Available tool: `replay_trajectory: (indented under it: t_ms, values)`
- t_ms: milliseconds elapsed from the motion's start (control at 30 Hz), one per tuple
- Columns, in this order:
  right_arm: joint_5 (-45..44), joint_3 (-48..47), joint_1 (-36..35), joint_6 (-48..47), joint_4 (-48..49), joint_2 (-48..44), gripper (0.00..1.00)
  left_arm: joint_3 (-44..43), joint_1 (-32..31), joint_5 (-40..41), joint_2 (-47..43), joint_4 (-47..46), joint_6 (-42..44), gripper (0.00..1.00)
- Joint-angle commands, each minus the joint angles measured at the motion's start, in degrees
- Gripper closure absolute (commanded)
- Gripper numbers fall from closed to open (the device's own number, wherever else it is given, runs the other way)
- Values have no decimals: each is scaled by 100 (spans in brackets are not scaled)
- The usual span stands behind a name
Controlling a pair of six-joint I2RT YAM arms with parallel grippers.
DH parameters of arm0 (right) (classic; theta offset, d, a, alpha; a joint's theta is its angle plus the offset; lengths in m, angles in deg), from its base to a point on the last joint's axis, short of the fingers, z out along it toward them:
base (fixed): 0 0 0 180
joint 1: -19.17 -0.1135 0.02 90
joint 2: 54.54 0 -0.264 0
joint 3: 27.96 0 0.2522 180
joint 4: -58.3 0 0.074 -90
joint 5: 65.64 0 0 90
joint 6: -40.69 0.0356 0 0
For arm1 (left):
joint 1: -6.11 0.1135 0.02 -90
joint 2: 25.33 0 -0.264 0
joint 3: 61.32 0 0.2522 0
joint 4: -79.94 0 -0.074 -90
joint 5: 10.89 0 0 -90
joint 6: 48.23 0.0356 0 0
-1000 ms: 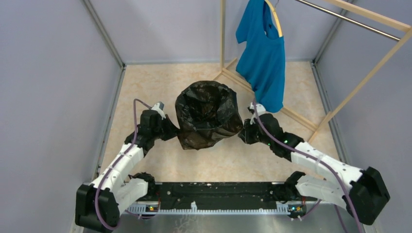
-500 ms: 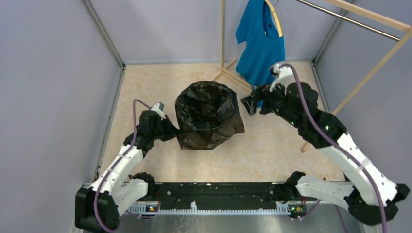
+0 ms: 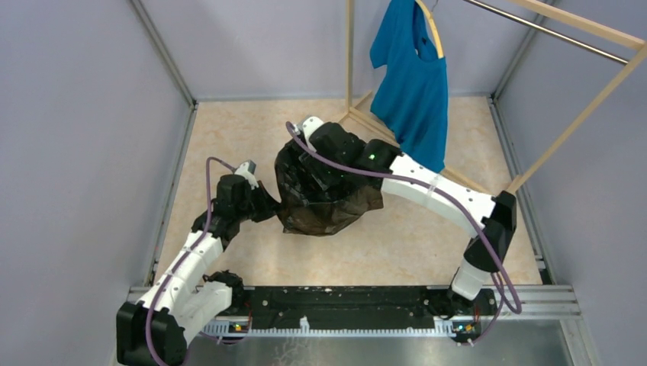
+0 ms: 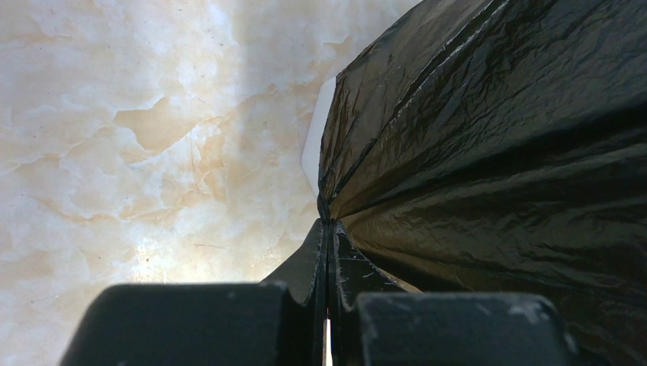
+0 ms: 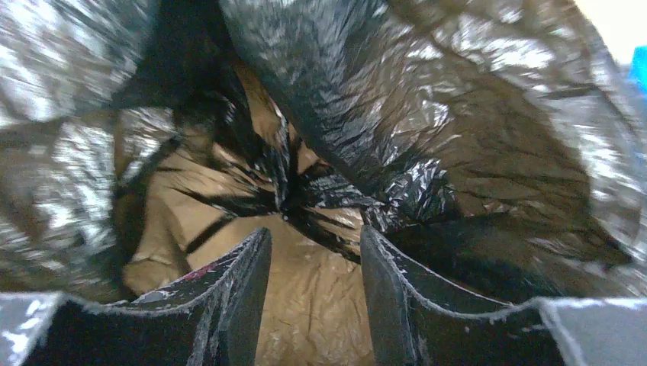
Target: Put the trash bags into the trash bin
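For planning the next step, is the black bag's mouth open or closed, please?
Open: the right end effector points into the hollow trash bag.

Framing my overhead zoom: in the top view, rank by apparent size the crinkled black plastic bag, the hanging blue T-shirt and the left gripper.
1. The crinkled black plastic bag and the hanging blue T-shirt: about alike, unranked; the right arm covers part of the bag, and the shirt hangs higher.
2. The left gripper: clearly smallest.

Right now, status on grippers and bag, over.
Left gripper shut on edge of crinkled glossy black plastic bag. Right gripper open, empty, inside bag mouth. White translucent bin peeks out under bag.
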Motion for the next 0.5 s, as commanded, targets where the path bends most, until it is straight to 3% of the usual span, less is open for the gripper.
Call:
replay_trajectory:
  t_ms: [0,100,200,467]
  values:
    - [-255,-81,4,-369,-365,191,54,-50,16,-65,0,-109,66,100]
    - [67,5,57,-339,-402,463,57,-38,16,-70,-21,-123,65,100]
    - [607,11,161,-234,-438,648,76,-76,16,-70,-44,-125,88,100]
    - [1173,262,331,-291,-449,821,82,-192,16,-43,-99,-39,152,100]
